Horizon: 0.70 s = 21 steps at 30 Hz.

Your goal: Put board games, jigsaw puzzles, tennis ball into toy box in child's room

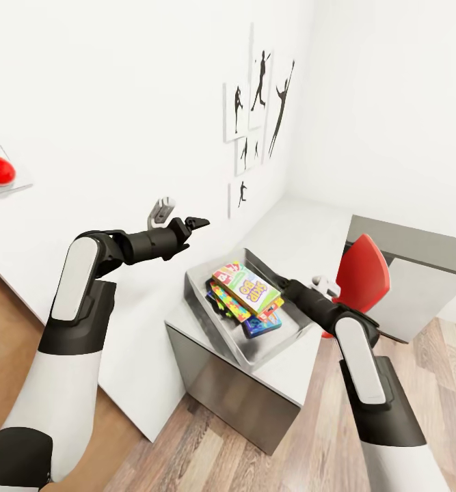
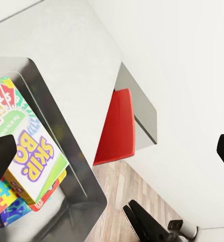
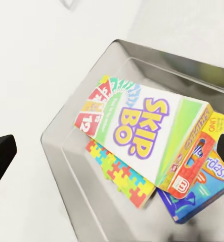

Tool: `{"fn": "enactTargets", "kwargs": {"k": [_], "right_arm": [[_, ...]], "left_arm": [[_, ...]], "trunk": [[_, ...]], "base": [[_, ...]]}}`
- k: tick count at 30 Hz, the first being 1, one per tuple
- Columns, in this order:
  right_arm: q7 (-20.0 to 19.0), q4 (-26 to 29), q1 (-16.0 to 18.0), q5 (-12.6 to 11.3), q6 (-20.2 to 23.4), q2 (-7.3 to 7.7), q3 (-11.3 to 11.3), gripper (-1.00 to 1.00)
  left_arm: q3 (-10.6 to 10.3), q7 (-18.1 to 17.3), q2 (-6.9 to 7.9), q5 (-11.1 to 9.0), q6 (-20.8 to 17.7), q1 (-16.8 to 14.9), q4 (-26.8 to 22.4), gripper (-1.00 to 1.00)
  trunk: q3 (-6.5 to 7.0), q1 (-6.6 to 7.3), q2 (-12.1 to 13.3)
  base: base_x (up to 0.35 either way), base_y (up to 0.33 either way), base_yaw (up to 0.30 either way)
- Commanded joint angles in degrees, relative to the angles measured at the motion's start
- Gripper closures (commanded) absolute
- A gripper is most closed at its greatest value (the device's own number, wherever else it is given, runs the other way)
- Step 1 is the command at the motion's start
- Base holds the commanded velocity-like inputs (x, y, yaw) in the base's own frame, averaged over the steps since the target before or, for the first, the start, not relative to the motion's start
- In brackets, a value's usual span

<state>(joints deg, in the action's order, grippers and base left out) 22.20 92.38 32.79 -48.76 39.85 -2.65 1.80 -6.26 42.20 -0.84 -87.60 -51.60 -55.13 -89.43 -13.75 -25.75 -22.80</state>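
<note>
The right pincer [image 1: 287,282], released and empty, hangs at the light grey toy box [image 1: 207,305] rim; just beyond it the green-white Skip-Bo board game [image 1: 247,288] tops a colourful jigsaw puzzle [image 1: 229,303]. The left pincer [image 1: 186,224] hangs open farther off.

Top game box [image 3: 157,136]: "SKIP BO" in purple and yellow | its orange side: "UNO" | blue box [image 3: 202,189] beneath: partial lettering, unreadable
</note>
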Motion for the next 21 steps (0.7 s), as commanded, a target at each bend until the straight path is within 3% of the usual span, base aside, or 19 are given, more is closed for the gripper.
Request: {"fn": "enactTargets", "kwargs": {"k": [1, 4, 9, 12, 14, 21], "right_arm": [[-0.37, 0.11, 0.05, -0.62, 0.08, 0.75, 0.0, -1.0], [-1.31, 0.14, 0.04, -0.61, 0.08, 1.54, -0.01, -1.0], [-4.12, 0.21, -0.05, -0.62, 0.06, 5.22, -0.63, -1.0], [-4.54, 0.22, -0.07, -0.63, 0.06, 6.15, -1.01, -1.0], [-5.14, 0.23, -0.11, -0.63, 0.08, 7.71, -2.07, -1.0], [-5.77, 0.25, -0.15, -0.63, 0.12, 9.64, -5.32, -1.0]], "left_arm": [[0.03, 0.6, -0.02, -0.54, -0.06, -0.07, -0.04, -1.0], [0.03, 0.6, -0.03, -0.53, -0.07, -0.07, -0.04, -1.0], [0.02, 0.6, -0.2, -0.52, -0.08, -0.08, -0.02, -1.0], [0.02, 0.6, -0.25, -0.51, -0.08, -0.1, -0.01, -1.0], [-0.01, 0.62, -0.38, -0.49, -0.08, -0.14, 0.01, -1.0], [-0.48, 0.66, -0.84, -0.47, -0.08, -0.24, 0.04, -1.0]], "trunk": [[-0.12, -0.04, -0.12], [-0.12, -0.04, -0.12], [-0.12, -0.04, -0.12], [-0.12, -0.04, -0.12], [-0.12, -0.04, -0.12], [-0.12, -0.04, -0.12]], "base": [[0.0, 0.0, -0.05], [0.0, 0.0, -0.081], [0.0, 0.0, -0.172], [0.0, 0.0, -0.22], [0.0, 0.0, -0.243], [0.0, 0.0, -0.263]]}}
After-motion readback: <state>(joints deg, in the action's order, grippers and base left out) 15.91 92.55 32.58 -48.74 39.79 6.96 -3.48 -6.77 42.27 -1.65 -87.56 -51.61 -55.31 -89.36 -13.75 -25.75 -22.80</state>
